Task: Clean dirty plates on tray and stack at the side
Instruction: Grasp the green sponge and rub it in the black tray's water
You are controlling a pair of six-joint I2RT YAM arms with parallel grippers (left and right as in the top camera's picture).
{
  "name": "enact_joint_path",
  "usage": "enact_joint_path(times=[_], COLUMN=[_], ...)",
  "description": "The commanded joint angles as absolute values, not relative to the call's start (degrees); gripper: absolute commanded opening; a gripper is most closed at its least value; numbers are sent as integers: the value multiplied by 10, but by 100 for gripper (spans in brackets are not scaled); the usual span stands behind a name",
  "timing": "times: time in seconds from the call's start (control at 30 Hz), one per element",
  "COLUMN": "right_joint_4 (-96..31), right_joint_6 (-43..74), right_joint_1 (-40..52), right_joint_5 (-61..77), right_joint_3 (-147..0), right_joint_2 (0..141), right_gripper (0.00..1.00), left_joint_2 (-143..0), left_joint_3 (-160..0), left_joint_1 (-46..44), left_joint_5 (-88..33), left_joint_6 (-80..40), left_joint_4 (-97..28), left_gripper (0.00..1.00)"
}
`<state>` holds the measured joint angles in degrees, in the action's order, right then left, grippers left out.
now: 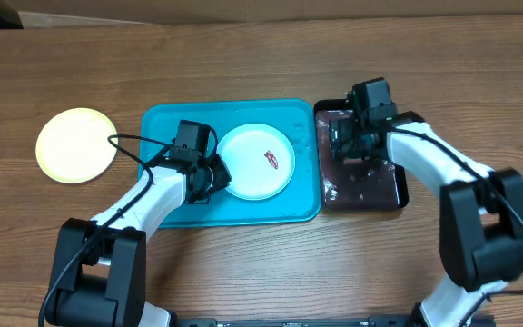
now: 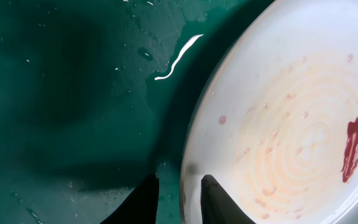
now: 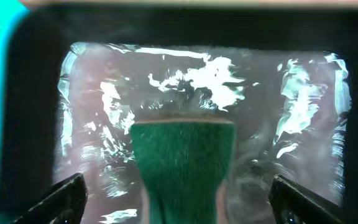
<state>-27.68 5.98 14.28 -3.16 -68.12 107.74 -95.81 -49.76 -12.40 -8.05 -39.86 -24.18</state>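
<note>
A white plate [image 1: 255, 161] with a red-brown smear [image 2: 353, 145] lies in the teal-blue tray [image 1: 175, 123]. My left gripper [image 1: 212, 174] straddles its left rim and is part open. One finger [image 2: 143, 200] is on the tray side and the other [image 2: 221, 204] is on the plate [image 2: 291, 112]. The yellow-green plate [image 1: 76, 145] rests on the table at the far left. The light blue plate is out of view. My right gripper [image 3: 182, 199] hangs open over the black tray, with a green sponge [image 3: 182, 165] between its wide-apart fingers, untouched.
The glossy black tray [image 1: 384, 191] sits against the teal tray's right side, and its floor [image 3: 291, 106] is wet and streaked. Water drops dot the teal tray's floor [image 2: 73, 93]. Bare wooden table [image 1: 271, 272] surrounds both trays.
</note>
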Motion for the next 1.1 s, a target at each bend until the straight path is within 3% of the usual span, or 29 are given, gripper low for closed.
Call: enact_joint_path(times=[0.0, 0.63, 0.7, 0.77, 0.9, 1.07], right_joint_4=[-306, -260, -256, -258, -289, -353], right_joint_6=[62, 62, 62, 62, 62, 62], right_joint_1=[141, 142, 142, 142, 142, 142], right_joint_5=[-27, 2, 3, 3, 3, 1], right_joint_3=[-704, -595, -595, -595, -595, -605], right_joint_2=[1034, 1037, 1037, 1037, 1037, 1035], right_gripper=[95, 84, 77, 63, 5, 4], left_joint_2=[-963, -963, -963, -963, -963, -963], left_joint_3=[-502, -502, -502, -502, -502, -502], left_joint_1=[-128, -128, -128, -128, -128, -128], left_joint_5=[-75, -75, -75, -75, -75, -75], left_joint_6=[-387, -388, -388, -388, -387, -388], left_joint_4=[-242, -241, -241, -241, -242, -242], left_gripper=[26, 25, 26, 26, 26, 26])
